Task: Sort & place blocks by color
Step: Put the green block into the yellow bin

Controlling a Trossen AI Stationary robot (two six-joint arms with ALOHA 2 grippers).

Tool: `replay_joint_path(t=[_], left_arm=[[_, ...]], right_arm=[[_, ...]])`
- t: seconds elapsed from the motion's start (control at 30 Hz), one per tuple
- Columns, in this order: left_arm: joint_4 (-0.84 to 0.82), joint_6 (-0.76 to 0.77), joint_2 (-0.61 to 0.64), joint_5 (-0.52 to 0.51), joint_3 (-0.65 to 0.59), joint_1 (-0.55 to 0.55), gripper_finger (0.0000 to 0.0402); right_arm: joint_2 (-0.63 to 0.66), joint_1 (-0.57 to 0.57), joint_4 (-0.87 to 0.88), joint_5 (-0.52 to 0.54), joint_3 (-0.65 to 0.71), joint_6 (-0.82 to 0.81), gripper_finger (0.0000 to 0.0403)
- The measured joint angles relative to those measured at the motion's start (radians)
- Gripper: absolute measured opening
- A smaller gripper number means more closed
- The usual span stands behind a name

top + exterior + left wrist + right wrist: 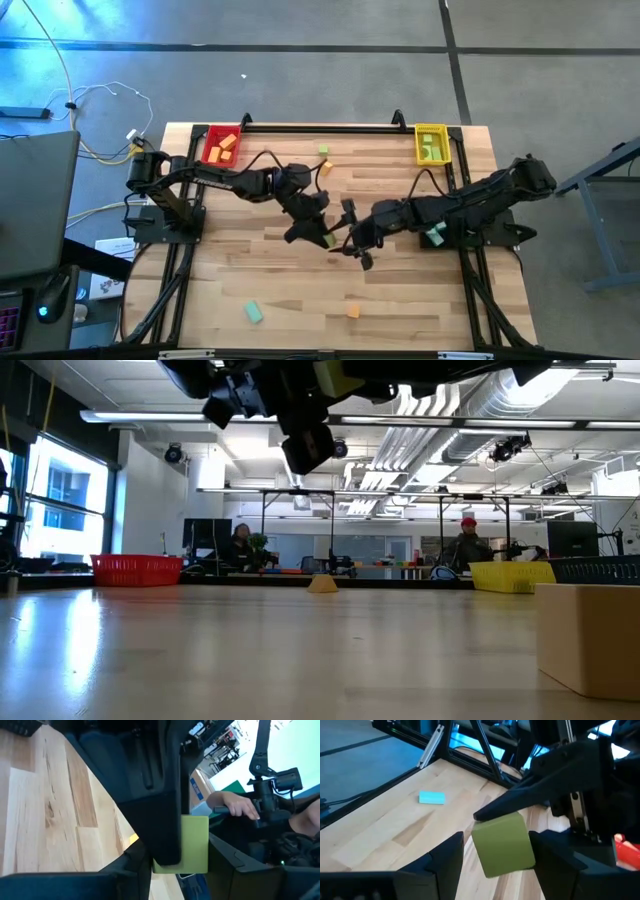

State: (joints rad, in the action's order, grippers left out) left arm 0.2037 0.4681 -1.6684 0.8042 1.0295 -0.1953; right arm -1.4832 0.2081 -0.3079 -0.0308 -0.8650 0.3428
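Note:
A light green block [502, 845] hangs in the air over the middle of the table, with my left gripper [322, 237] shut on it. My right gripper [496, 857] is open and faces it from the table's right. Its two fingers stand on either side of the block, with a gap showing on one side. In the high view the two grippers meet at the table's centre, the right gripper [357, 250] just right of the left. Loose blocks lie on the wood: teal [254, 312], orange [352, 311], green [324, 150] and orange [326, 167]. My left gripper pinches the green block by two opposite faces [197, 827] between its two fingers. One finger [520, 805] lies over the block's upper face. The fingers come from the table's left, slanting slightly down. The block is lifted clear of the table.
A red tray [221, 146] with orange blocks stands at the far left corner and a yellow tray [431, 143] with green blocks at the far right. A teal block [435, 236] lies by the right arm. People sit in the room beyond the table.

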Motion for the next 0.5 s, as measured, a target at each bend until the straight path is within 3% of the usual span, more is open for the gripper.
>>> replay_joint_path(t=[0.27,0.5], left_arm=[[0.006,0.001,0.0,-0.016,0.001,-0.003,0.0112],[0.003,0.008,0.0,-0.011,0.001,-0.014,0.0118]], right_arm=[[-0.001,-0.001,-0.009,0.008,0.0,0.025,0.0203],[-0.001,-0.001,-0.009,0.031,0.0,0.032,0.0125]])
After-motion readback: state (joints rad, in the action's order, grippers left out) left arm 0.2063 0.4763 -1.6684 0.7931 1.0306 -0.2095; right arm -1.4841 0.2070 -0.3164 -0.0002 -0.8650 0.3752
